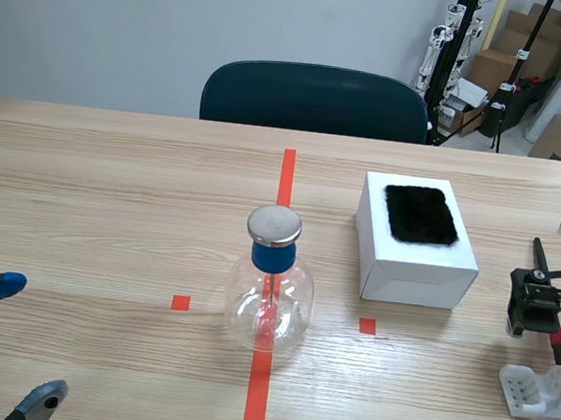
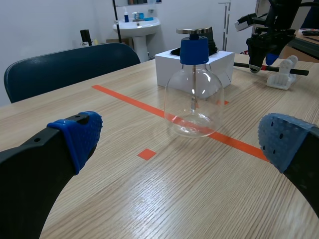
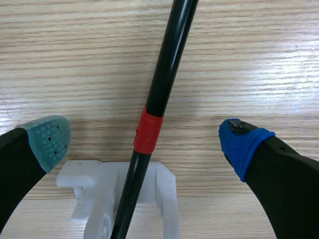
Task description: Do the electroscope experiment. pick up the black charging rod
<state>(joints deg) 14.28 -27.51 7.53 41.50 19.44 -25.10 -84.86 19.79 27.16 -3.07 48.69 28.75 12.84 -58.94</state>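
At three o'clock from the flask (image 1: 269, 299), my right pincer (image 3: 144, 142) gapes astride the black charging rod (image 3: 164, 64), seemingly propped on its white stand (image 3: 167, 199) for grasping; left pincer (image 1: 24, 341) open too.

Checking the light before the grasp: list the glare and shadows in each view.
Scene view: small highlights on the glass flask and its metal cap. Left wrist view: a pale sheen lies on the table ahead of the open left gripper. Right wrist view: a thin bright streak runs along the black rod, which lies between the fingers of the open right gripper.
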